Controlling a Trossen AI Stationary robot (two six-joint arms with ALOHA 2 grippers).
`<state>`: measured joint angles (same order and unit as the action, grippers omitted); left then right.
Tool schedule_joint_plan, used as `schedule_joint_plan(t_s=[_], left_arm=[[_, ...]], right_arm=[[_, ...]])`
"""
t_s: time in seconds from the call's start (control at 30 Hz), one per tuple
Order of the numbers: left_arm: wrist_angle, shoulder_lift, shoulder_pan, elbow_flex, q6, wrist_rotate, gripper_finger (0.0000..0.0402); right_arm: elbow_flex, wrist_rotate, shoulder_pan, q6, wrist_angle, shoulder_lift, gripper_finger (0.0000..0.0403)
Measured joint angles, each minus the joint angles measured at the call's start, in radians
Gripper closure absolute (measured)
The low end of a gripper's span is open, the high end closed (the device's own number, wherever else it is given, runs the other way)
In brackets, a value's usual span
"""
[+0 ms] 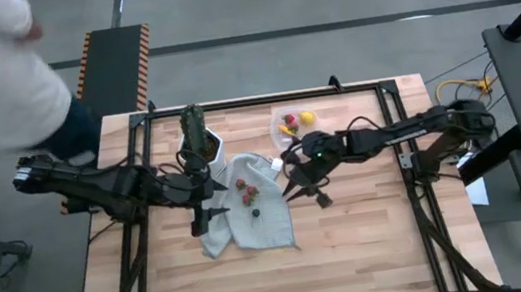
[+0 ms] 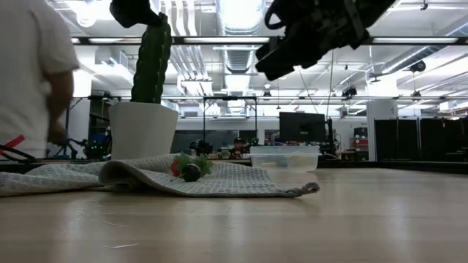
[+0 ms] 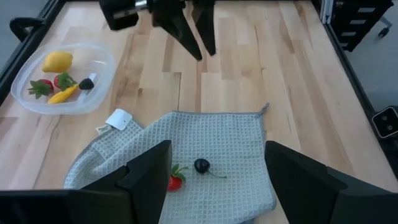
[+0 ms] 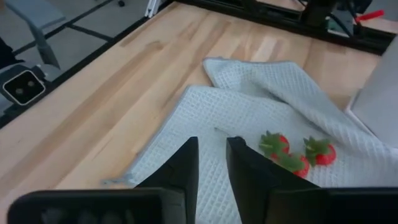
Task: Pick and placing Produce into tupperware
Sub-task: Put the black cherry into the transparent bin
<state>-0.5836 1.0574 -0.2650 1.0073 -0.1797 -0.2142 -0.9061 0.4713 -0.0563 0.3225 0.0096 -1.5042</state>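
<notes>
Right gripper [image 1: 309, 192] above bare table just right of the cloth [image 1: 262, 216], fingers nearly together, holding nothing. Left gripper [image 1: 205, 217] at cloth's left edge, fingers spread wide, empty. Berries [image 1: 246, 193] lie on the cloth. Tupperware [image 1: 284, 135] at far centre holds lemon [image 1: 307, 118] and other fruit.

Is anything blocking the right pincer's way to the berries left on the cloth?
Nothing visible. The right pincer hangs above bare wood beside the cloth, its fingers close together and empty. The strawberries lie exposed on top of the cloth, uncovered by folds.
</notes>
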Motion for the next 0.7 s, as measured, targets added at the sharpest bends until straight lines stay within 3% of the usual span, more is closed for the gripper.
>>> schedule_joint_plan(t_s=[0.43, 0.7], left_arm=[[-0.011, -0.010, 0.000, 0.000, 0.001, 0.001, 0.0159], [-0.065, -0.026, 0.000, 0.000, -0.046, 0.001, 0.0159]], right_arm=[[-0.214, 0.003, 0.066, 0.077, 0.025, -0.272, 0.0204], [-0.423, -0.002, 0.044, 0.101, -0.178, -0.457, 0.0201]])
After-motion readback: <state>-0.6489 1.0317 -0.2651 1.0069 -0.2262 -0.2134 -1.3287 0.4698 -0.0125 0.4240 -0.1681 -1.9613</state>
